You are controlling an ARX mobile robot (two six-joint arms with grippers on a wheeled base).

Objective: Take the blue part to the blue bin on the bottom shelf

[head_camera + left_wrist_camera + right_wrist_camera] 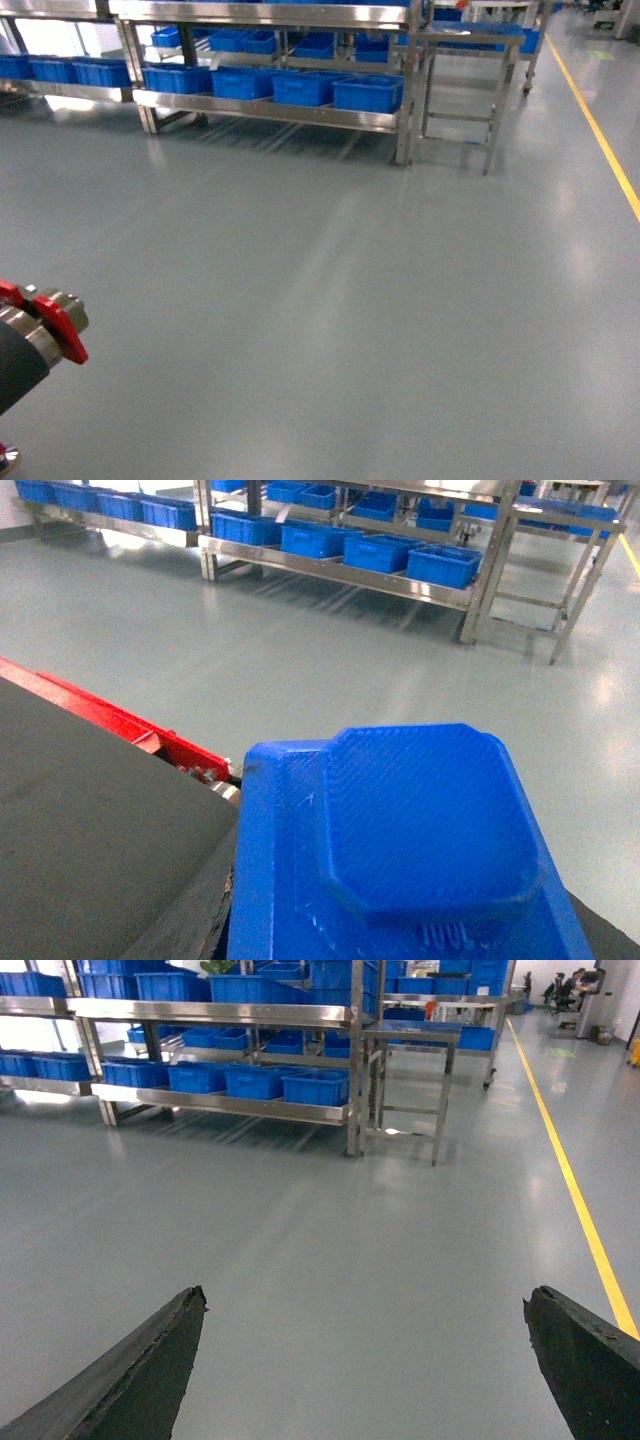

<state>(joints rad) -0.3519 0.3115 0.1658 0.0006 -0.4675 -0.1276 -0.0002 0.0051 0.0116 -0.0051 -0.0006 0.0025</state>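
Note:
The blue part [420, 850], a dark-blue blocky piece with a raised octagonal top, fills the bottom of the left wrist view. My left gripper [390, 900] is shut on it, with a dark finger pad [90, 830] against its left side. The right gripper [365, 1298] is open over bare floor, nothing between its fingers. Far ahead, the bottom shelf [270, 110] carries a row of blue bins [368, 93]; I cannot tell which one is the task's. In the head view only the left arm's red and metal joint [45, 325] shows at the lower left.
A wide stretch of grey floor [330, 300] lies between me and the steel rack. A small steel table frame [465, 90] stands right of the rack. A yellow floor line [600, 130] runs along the right side. More blue crates sit on racks further left [70, 70].

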